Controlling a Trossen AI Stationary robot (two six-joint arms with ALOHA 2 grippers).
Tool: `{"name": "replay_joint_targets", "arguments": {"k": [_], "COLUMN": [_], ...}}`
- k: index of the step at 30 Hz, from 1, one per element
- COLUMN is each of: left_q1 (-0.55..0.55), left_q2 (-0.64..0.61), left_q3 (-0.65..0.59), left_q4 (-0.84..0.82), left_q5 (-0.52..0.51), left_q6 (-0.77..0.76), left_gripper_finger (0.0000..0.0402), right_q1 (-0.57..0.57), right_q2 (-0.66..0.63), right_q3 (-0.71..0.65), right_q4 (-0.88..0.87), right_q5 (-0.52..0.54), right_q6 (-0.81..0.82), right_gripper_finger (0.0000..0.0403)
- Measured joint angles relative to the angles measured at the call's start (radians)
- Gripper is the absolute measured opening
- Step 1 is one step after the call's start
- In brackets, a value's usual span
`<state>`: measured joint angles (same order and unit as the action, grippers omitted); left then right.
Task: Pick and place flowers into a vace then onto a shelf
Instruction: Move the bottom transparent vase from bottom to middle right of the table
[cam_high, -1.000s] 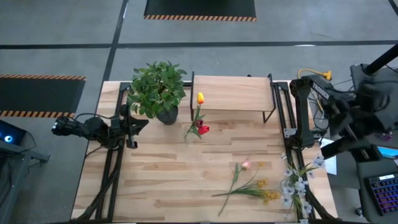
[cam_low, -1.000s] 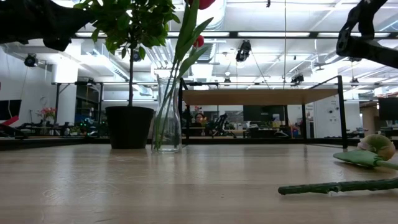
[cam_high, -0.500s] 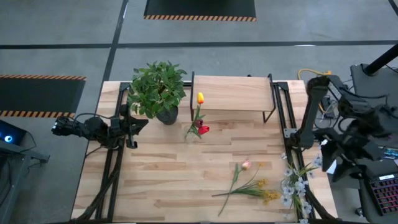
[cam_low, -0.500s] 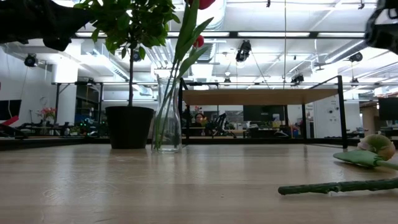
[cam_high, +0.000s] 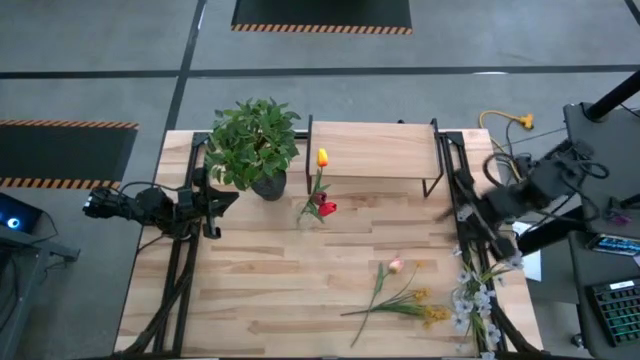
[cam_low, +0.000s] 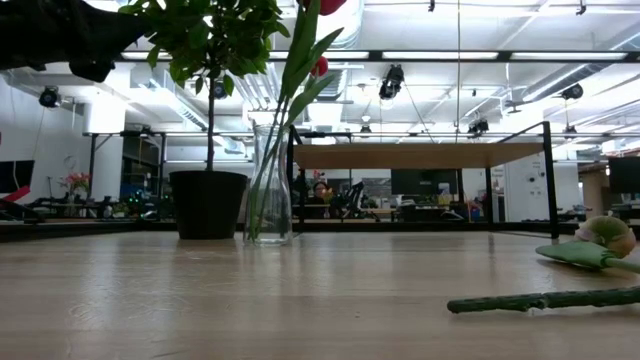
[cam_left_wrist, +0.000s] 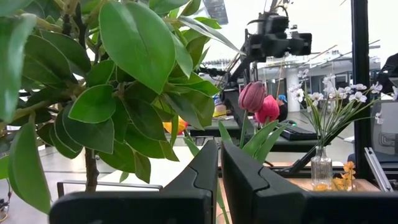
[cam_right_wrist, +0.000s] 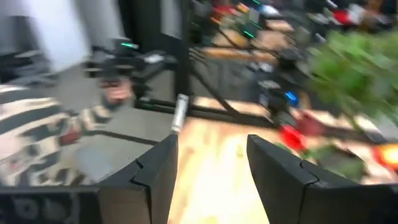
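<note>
A clear glass vase (cam_low: 270, 185) stands on the tabletop (cam_high: 260, 290) just in front of the shelf (cam_high: 372, 150), holding three tulips (cam_high: 320, 195): one yellow, two red. A potted plant (cam_high: 254, 143) sits just beside it. Loose flowers lie nearer the front: a pink bud (cam_high: 395, 265), a yellow cluster (cam_high: 432, 315), and white sprigs (cam_high: 473, 300) at the right edge. The left tool (cam_left_wrist: 219, 168) is pinched shut and empty behind the plant; the right tool (cam_right_wrist: 208, 168) stands part open, empty, off the tabletop's right side.
</note>
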<state>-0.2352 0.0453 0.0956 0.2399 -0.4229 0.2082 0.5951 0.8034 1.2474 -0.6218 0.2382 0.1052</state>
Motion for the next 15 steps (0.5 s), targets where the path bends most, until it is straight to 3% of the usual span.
{"name": "replay_joint_targets", "arguments": {"k": [9, 15], "left_q1": [0.000, 0.000], "left_q2": [0.000, 0.000], "left_q3": [0.000, 0.000], "left_q4": [0.000, 0.000], "left_q5": [0.000, 0.000], "left_q6": [0.000, 0.000], "left_gripper_finger": [0.0004, 0.0004], "right_q1": [-0.252, -0.345], "right_q2": [0.116, 0.268], "right_q3": [0.069, 0.201], "right_q4": [-0.053, -0.226], "right_q5": [-0.004, -0.003], "right_q6": [0.137, 0.245], "right_gripper_finger": [0.0183, 0.0183]}}
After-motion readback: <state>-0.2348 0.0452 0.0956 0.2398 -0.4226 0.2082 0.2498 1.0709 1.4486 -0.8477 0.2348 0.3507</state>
